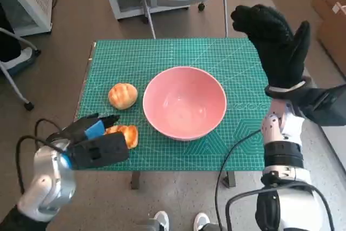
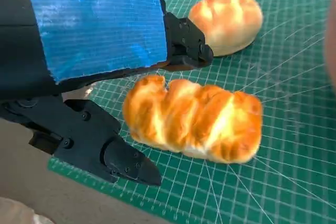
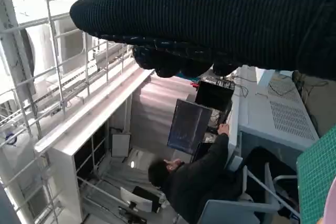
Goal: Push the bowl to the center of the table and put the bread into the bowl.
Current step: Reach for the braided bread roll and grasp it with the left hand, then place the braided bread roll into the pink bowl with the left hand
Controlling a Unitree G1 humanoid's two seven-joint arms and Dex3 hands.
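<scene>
Bowl: pink bowl sits mid-mat, holding nothing.
Bread: long loaf near-left of it, round bun just beyond.
Left hand: fingers spread around the loaf, not gripping.
Right hand: raised, fingers apart, holding nothing.

Pink bowl right of two breads

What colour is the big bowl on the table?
The bowl is plain pink, seen best in the head view.

the bowl is plain pink. the counter wears a green mat with a pale grid. both bread pieces look golden-brown, perhaps glazed. the right hand is black knit.
</scene>
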